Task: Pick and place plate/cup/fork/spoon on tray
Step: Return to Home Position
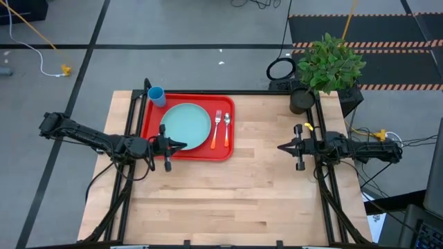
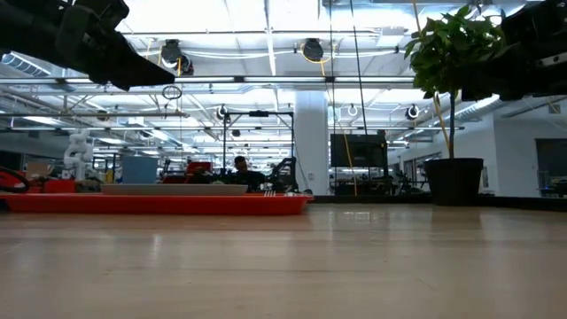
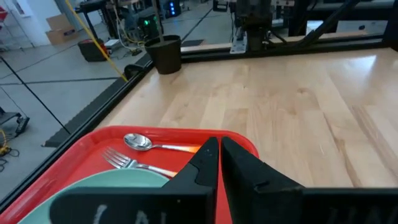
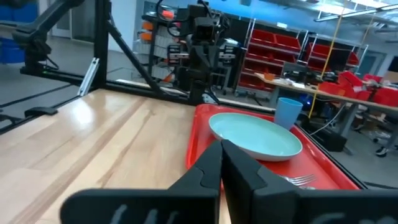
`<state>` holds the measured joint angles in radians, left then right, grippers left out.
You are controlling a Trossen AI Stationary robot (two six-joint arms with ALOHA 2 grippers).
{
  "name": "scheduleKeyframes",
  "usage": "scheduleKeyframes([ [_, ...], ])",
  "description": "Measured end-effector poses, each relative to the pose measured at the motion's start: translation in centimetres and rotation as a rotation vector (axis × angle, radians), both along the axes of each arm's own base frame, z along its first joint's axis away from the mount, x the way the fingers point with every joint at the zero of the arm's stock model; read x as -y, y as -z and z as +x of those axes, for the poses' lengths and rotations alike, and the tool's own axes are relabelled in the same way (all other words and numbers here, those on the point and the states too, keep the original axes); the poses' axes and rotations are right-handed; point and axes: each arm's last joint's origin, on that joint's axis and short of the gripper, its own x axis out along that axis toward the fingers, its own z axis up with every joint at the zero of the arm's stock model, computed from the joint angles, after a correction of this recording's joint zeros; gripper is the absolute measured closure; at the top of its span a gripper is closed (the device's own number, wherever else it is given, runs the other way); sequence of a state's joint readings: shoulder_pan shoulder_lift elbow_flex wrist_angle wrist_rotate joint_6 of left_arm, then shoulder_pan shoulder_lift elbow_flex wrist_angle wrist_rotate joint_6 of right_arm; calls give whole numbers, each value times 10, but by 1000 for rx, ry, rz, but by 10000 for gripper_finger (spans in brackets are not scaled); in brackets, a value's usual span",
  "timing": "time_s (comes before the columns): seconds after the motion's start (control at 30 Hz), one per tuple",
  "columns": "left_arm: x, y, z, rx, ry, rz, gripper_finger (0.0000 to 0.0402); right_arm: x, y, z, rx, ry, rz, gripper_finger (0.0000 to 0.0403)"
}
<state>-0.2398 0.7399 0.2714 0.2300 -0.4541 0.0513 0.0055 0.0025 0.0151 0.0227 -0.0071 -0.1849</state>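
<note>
Status from where I stand:

- Tray [image 1: 223, 153] sits on the far left part of the table [image 1: 263, 194], long side across.
- Plate [image 1: 185, 125] lies flat in the middle of the tray and takes most of its depth.
- Cup [image 1: 156, 95] stands upright in the tray's far left corner, just beside the plate's rim. Can't tell if they touch.
- Fork [image 1: 216, 129] lies on the tray just right of the plate, tines toward the far edge, orange handle toward the near edge.
- Spoon [image 1: 226, 130] lies right of the fork and parallel to it, bowl toward the far edge. The two are close, with a thin gap between them.
- Left gripper [image 1: 183, 145] hangs above the tray's near edge at the plate's near rim, pointing right. Fingers [image 3: 208, 163] are pressed together with only a slit between them, holding nothing.
- Right gripper [image 1: 280, 147] hangs over bare table, well to the right of the tray, pointing left at it. Fingers [image 4: 211, 163] are closed and empty too.
- Potted plant [image 1: 325, 66] stands at the far right corner of the table, well apart from the tray.
- Lettering: the shelving and bins behind the table are too small to read.
</note>
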Motion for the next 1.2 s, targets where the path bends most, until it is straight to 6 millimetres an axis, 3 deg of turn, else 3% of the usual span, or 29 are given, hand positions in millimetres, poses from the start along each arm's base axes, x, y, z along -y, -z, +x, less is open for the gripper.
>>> scheduleKeyframes([
  [0.5,-2,1,0,13,-2,-58,398,0,-1,0,8,5,15,403],
  [0.97,0,46,-19,151,228,-102,399,0,-1,0,12,6,16,403],
  [1.2,2,45,-20,158,319,-13,398,0,-1,0,12,6,16,403],
])
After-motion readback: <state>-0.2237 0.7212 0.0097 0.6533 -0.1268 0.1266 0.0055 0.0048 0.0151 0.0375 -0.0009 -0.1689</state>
